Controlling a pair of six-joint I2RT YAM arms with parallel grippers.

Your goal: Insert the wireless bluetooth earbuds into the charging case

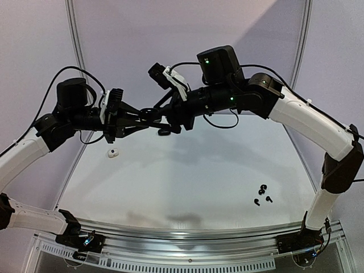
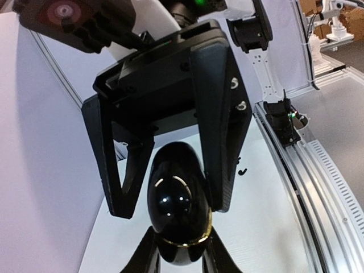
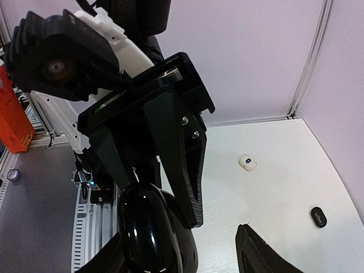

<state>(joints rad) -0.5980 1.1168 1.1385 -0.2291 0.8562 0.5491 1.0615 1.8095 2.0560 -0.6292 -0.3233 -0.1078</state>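
Table: white matte tabletop [image 1: 187, 170] is filling the middle of the overhead view.
Backdrop: pale lilac wall panels [image 1: 114, 34] are standing at its 12 o'clock edge.
Rail: ribbed silver metal rail [image 1: 187, 230] is running along its 6 o'clock edge.

White shells and black joints clad the left arm [image 1: 23, 154] and right arm [image 1: 310, 120], thin black cables [image 1: 85, 71] looping behind each pincer. The right gripper [image 2: 170, 207] has black wedge fingers [image 2: 216, 125] with silver screws [image 2: 241, 106]; green lights [image 1: 207, 60] glow behind it.

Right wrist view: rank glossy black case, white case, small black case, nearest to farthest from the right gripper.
1. glossy black case: within the open right gripper.
2. small black case: table, lower right.
3. white case: table, farther back.
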